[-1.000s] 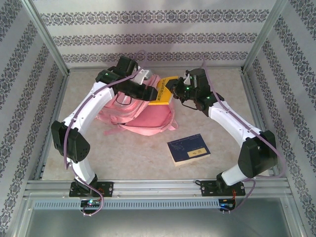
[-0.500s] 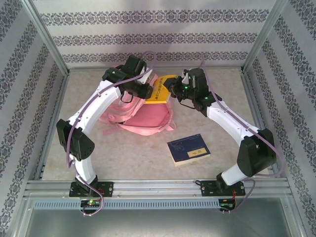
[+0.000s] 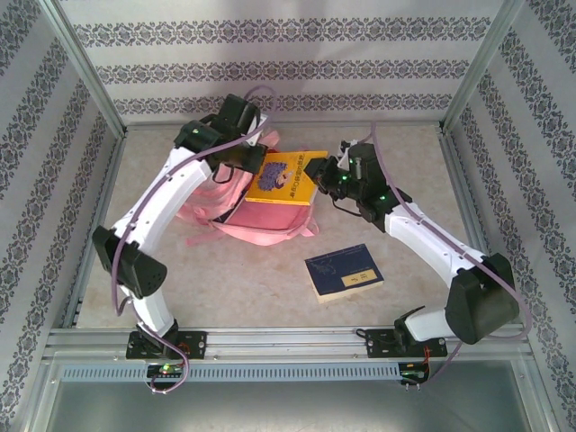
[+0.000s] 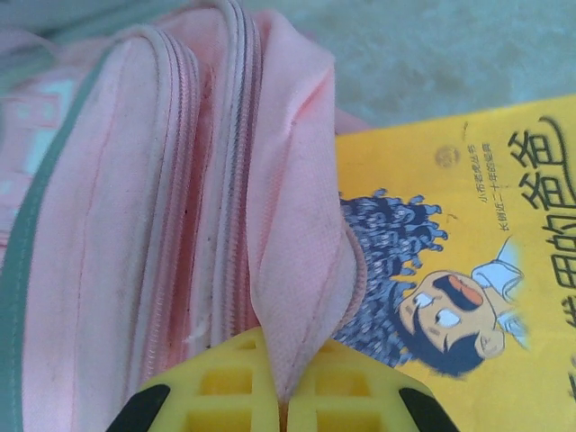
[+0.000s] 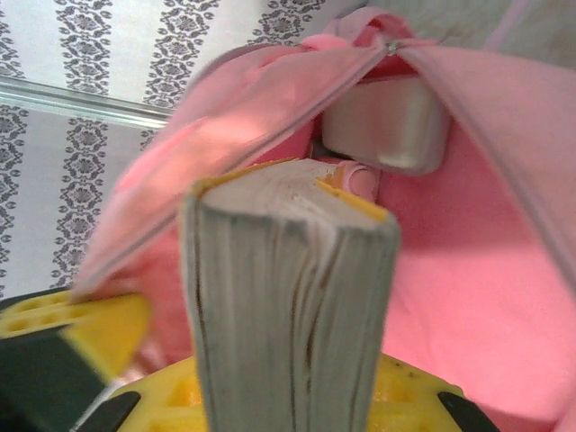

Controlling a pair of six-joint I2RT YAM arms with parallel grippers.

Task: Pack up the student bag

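The pink student bag (image 3: pixel 270 219) lies at the middle of the table with its mouth facing right. My left gripper (image 3: pixel 255 165) is shut on the pink edge of that mouth (image 4: pixel 297 270), the fabric pinched between its yellow fingers (image 4: pixel 236 382). A thick yellow book (image 3: pixel 282 175) with a cartoon cover (image 4: pixel 468 234) sits at the opening. My right gripper (image 3: pixel 319 170) is shut on it, page edges (image 5: pixel 288 306) toward the camera. Past the book the bag's pink inside (image 5: pixel 468 288) gapes open.
A dark blue book (image 3: pixel 343 272) lies flat on the table near the front right of the bag. A pale silvery object (image 5: pixel 387 126) sits deep inside the bag. Patterned walls enclose the table on three sides.
The left gripper has shut on the bag's mouth edge and pulled it up. The right arm has swung the yellow book left and toward the front, so more of its cover shows.
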